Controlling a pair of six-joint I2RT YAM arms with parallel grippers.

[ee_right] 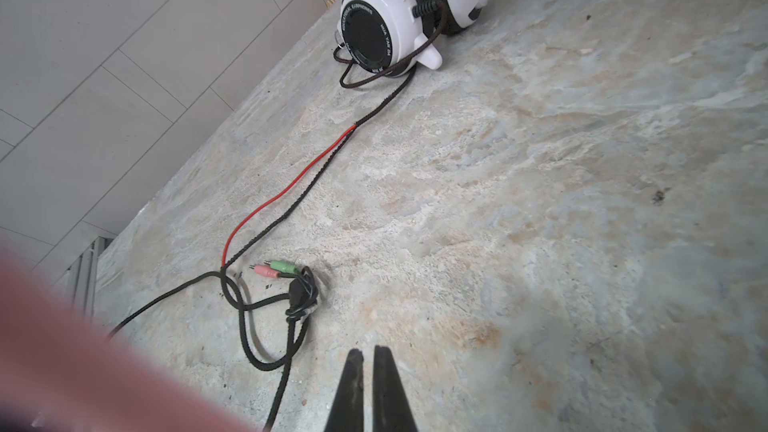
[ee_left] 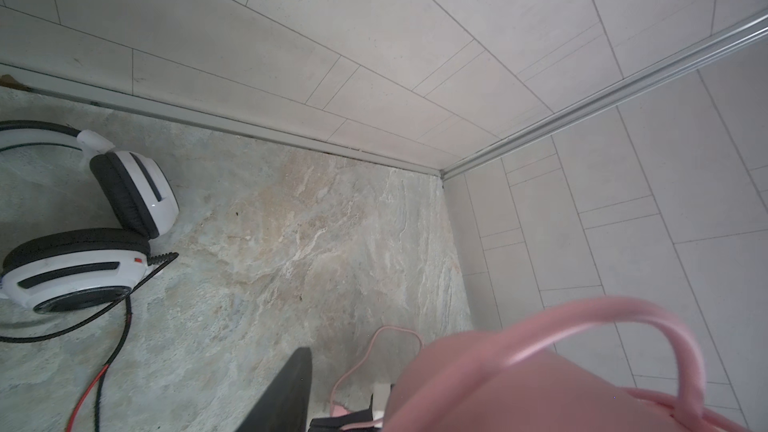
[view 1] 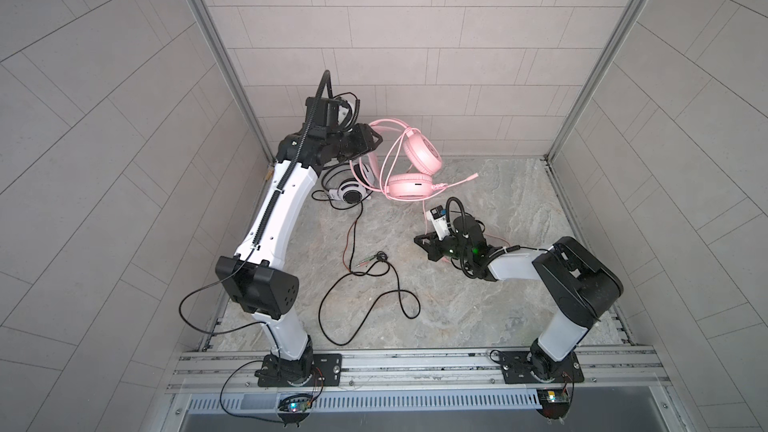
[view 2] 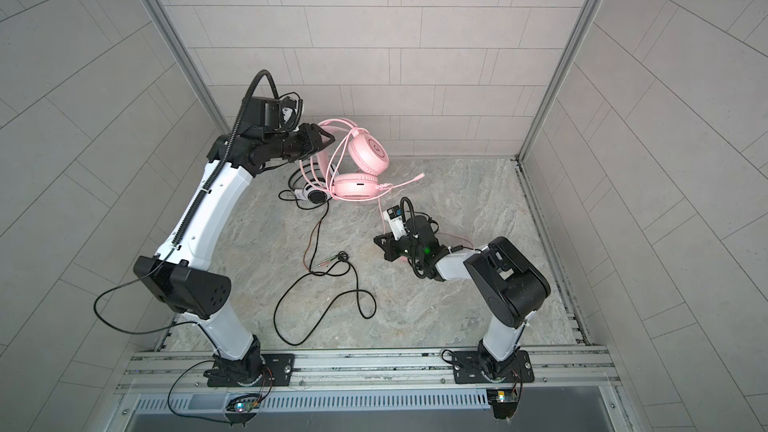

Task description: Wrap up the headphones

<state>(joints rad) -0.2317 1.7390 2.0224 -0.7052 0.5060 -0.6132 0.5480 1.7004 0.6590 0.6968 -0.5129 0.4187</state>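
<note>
- Pink headset (view 1: 422, 151): near the far edge of the tabletop (view 1: 498, 305), left of middle. Both cups are raised well clear of the surface. Likely light, with a hard plastic shell, soft pads and a springy band (view 1: 365, 171). The band is the best hold. The thin mic boom (view 1: 459, 181) looks fragile.
- Left gripper (view 1: 374, 141): at the band and apparently clamped on it. Its wrist view shows a pink mass hard against one jaw.
- Pink cable (view 1: 424, 204): drops from the near cup toward the right gripper (ee_right: 365, 353). Thin, limp and probably slick, so it may slide through a loose pinch. Best held close to the cup.
- Right gripper: clenched, low over the middle of the tabletop. Nothing shows between its tips, so whether it pinches the pink cable cannot be told.
- White headset (view 1: 349, 191): on the tabletop toward the far left corner, just beside the pink one. Hard shell, likely somewhat heavier.
- Black cable (ee_right: 384, 99): braided and long, sprawling in loops from the white headset toward the near edge. The plugs (ee_right: 276, 268) lie mid-table. Limp and prone to tangle. The braid is split along one stretch, which needs gentle handling.
</note>
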